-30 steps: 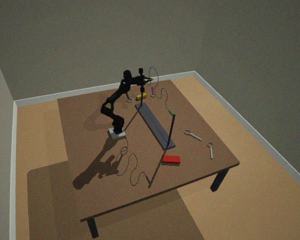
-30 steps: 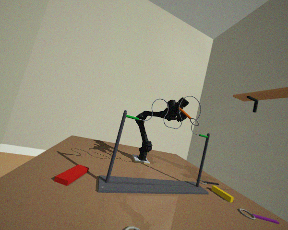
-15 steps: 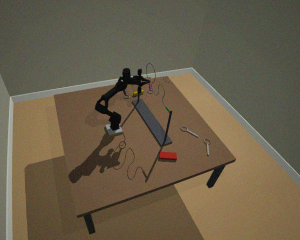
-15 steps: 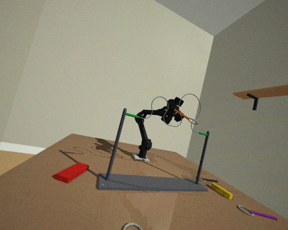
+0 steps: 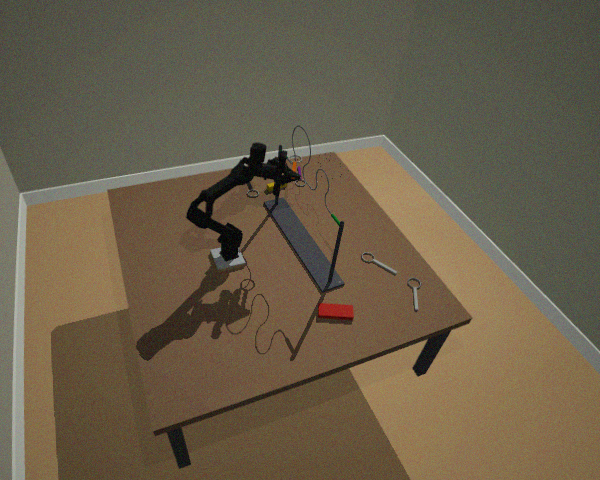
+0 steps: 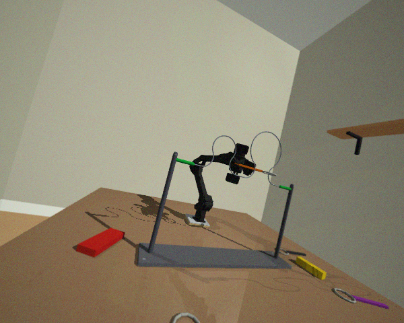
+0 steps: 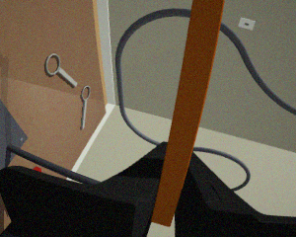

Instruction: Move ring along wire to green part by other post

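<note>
The orange handle [image 5: 294,166] [image 6: 256,169] [image 7: 192,99] is held in my gripper [image 5: 296,176] [image 6: 246,167] [image 7: 174,150], which is shut on it high above the table. The handle points away from the fingers, and its ring [image 6: 275,174] lies nearly flat at the lower right of the large wire loop in the exterior view. The grey wire [image 5: 309,147] [image 6: 266,131] [image 7: 119,74] appears to pass through the ring; contact cannot be told. Green parts [image 6: 185,161] [image 6: 285,188] adjoin the posts [image 6: 163,204] [image 6: 284,222]. The ring is nearer the right-hand one. The ring is outside the wrist view.
The posts stand on a grey base [image 5: 300,240] [image 6: 213,257]. A red block [image 5: 335,311] [image 6: 101,241], a yellow block [image 6: 310,267], a purple-handled ring [image 6: 371,301] and two light grey rings with handles [image 5: 385,266] [image 5: 415,297] lie on the table. Wire curves cross in front of my gripper in the exterior view.
</note>
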`<state>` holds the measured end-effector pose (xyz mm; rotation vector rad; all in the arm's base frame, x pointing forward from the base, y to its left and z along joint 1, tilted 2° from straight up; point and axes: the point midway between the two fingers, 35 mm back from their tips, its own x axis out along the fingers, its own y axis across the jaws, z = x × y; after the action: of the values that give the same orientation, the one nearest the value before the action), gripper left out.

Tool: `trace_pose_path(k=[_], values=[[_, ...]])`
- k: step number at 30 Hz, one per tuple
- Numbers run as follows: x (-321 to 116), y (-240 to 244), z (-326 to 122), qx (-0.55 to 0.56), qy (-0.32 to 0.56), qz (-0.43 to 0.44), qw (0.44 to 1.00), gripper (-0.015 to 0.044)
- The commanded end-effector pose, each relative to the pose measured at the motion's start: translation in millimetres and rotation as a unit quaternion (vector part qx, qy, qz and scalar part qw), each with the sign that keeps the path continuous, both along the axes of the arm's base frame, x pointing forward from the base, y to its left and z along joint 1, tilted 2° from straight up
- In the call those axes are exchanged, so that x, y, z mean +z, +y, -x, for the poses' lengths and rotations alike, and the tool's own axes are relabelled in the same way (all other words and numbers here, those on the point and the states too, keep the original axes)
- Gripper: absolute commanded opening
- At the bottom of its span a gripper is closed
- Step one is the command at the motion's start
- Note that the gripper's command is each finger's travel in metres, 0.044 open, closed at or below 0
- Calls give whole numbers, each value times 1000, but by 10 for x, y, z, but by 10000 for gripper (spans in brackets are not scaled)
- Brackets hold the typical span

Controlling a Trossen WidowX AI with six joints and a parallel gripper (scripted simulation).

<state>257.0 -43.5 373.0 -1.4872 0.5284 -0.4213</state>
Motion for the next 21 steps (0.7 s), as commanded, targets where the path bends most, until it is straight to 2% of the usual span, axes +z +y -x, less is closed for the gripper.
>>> trace_pose_path(k=[1,15,21], values=[[-130,-3,0,2,-5,-40,999,-150],[-659,113,-39,11,-23,-212,977,-150],[-890,173,-142,48,-40,-281,958,-150]])
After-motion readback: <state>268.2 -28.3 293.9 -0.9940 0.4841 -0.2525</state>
